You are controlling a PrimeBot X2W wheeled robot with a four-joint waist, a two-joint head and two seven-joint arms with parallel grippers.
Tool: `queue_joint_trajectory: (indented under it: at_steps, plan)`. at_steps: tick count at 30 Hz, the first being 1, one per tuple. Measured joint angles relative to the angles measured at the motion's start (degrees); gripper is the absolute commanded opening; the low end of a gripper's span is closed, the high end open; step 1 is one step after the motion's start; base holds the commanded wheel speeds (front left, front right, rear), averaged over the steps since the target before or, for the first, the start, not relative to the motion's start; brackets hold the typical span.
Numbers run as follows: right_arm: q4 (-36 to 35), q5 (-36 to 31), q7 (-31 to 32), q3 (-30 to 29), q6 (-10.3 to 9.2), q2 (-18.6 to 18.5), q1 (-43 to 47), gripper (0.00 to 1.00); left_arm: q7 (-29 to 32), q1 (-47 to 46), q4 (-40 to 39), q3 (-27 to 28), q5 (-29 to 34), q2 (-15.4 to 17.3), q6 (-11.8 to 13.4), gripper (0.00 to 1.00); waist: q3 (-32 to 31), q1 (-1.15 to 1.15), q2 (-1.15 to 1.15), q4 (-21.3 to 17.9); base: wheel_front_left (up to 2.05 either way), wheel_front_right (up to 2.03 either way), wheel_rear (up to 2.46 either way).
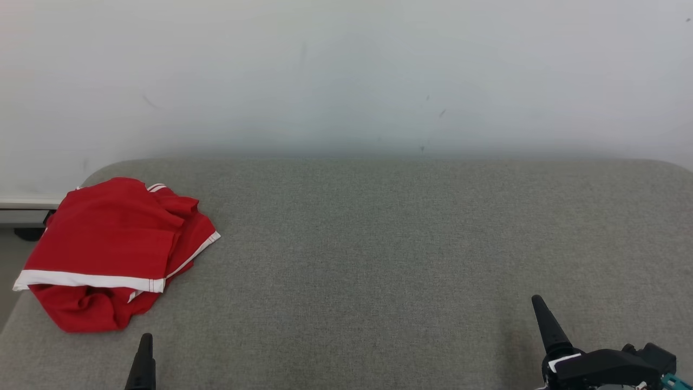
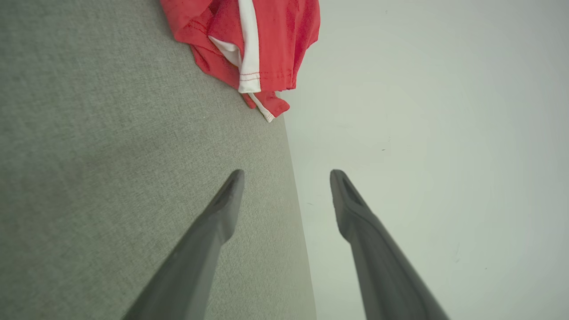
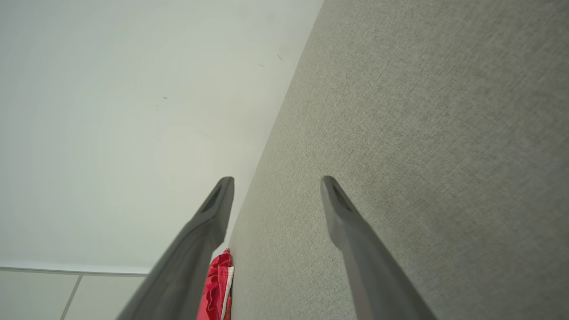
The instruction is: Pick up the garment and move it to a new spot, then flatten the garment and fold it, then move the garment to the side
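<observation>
The garment (image 1: 108, 238) is red with white trim and lies crumpled at the far left of the grey fabric surface (image 1: 406, 260), close to its left edge. In the left wrist view the garment (image 2: 275, 44) lies well beyond my left gripper (image 2: 288, 173), whose jaws stand open and empty. One left fingertip (image 1: 145, 341) shows at the bottom of the head view, just below the garment. My right gripper (image 3: 278, 178) is open and empty too, and a sliver of the garment (image 3: 218, 284) shows far off behind it. A right fingertip (image 1: 538, 303) rises at the lower right.
A white wall (image 1: 346, 81) stands behind the surface along its far edge. The surface has rounded far corners. Past its left edge, beside the garment, a white baseboard (image 1: 27, 205) and a strip of floor show.
</observation>
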Motion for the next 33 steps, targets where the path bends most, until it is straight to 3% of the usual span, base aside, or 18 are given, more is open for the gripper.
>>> queue_joint_trajectory:
  at_steps: [18,33]
  plan:
    - [0.21,-13.51,-3.92,5.22,-3.63,-2.5,-1.25,1.0,-3.93,0.49,-1.93,-2.2,12.99,1.43,4.12,1.0,-1.59,0.0,0.0,-0.46,0.0,0.0,0.0]
    - [0.94,-28.36,-7.05,10.92,-6.62,-5.52,-2.27,1.0,-7.0,1.42,-2.5,-6.79,27.57,4.23,7.12,1.0,-2.97,0.0,0.0,-0.86,0.0,0.0,0.0]
